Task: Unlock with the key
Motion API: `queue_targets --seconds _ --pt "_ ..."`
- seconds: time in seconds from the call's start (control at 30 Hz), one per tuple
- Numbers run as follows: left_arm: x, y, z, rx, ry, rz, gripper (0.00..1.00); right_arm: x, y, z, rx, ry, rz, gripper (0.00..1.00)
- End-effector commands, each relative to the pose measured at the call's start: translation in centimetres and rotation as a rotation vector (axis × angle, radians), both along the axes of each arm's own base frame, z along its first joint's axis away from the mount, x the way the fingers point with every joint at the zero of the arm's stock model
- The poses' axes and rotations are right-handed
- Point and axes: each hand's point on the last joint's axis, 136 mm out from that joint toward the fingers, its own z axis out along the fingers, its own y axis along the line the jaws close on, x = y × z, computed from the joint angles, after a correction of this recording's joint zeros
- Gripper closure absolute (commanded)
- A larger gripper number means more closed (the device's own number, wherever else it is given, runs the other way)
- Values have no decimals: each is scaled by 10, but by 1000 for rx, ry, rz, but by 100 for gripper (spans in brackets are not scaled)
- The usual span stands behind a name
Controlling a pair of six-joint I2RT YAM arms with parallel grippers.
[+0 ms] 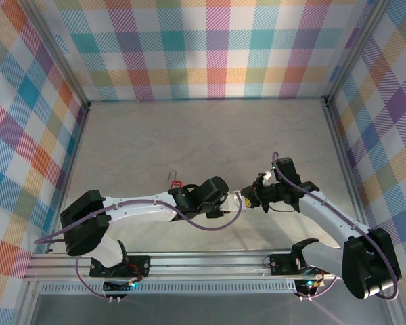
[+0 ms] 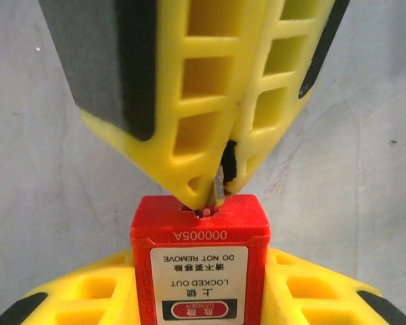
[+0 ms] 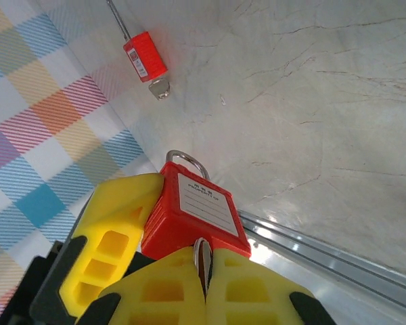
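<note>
Left gripper (image 2: 199, 301) clamps the red plastic safety padlock (image 3: 189, 217) mid-air between the arms, bracing it — right gripper (image 3: 203, 271), jaws pinched shut on the small metal key (image 2: 220, 184), holds it in the keyway (image 2: 204, 212), ready to turn.

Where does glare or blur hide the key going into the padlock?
Left wrist view: padlock label sharp, key dim in shadow inside the right gripper. Right wrist view: glare on the table beside the rail, key clear.
</note>
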Motion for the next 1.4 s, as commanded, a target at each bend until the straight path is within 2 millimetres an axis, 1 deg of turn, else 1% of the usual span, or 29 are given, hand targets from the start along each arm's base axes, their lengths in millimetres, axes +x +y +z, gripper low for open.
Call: queue_targets --seconds 0.0,0.13,0.17,0.27,0.33,0.37,0.4,0.47,0.57,0.67,0.77,0.9,1.0,1.03,1.1,1.17,1.2,1.27,1.37 --pt "9 -39 53 -193 -182 -29 100 -15 12 15 113 79 38 100" --pt "6 -36 52 -200 -165 -29 100 -17 7 15 95 76 30 100" --pt "4 -36 53 -203 -150 -32 100 -18 4 16 77 64 33 96" --pt "-1 -33 55 -216 -91 -45 100 -21 -8 20 5 8 59 74" --pt "-4 -30 54 -213 -55 -51 100 -21 -15 25 -7 -28 61 53" --pt "-6 -29 53 -211 -30 -55 100 -21 -21 26 -28 -49 57 44" --pt "-7 -27 52 -207 -6 -55 100 -20 -27 28 -50 -68 55 37" --pt "-8 -24 51 -201 28 -51 100 -20 -33 34 -56 -99 56 29" --pt "-10 -20 46 -190 64 -51 100 -17 -41 44 -68 -149 48 22" --pt "-9 -16 45 -194 92 -42 100 -14 -51 45 -110 -189 52 20" --pt "-10 -11 52 -217 158 -43 100 -10 -63 39 -182 -261 83 20" --pt "-16 -1 61 -216 272 -77 100 2 -65 48 -218 -510 144 20" --pt "-21 9 64 -186 335 -93 100 3 -63 57 -223 -707 206 20" --pt "-21 10 66 -183 344 -93 100 5 -63 59 -229 -754 198 20" --pt "-19 14 71 -185 344 -94 100 7 -58 71 -188 -897 185 19" --pt "-17 15 75 -194 342 -89 100 13 -60 84 -206 -1005 140 16" --pt "-16 16 76 -196 351 -92 100 16 -61 90 -217 -1037 116 14" --pt "-16 18 70 -165 373 -95 100 21 -64 94 -241 -1050 102 12" --pt "-17 21 58 -96 410 -96 100 19 -64 84 -258 -963 147 12"
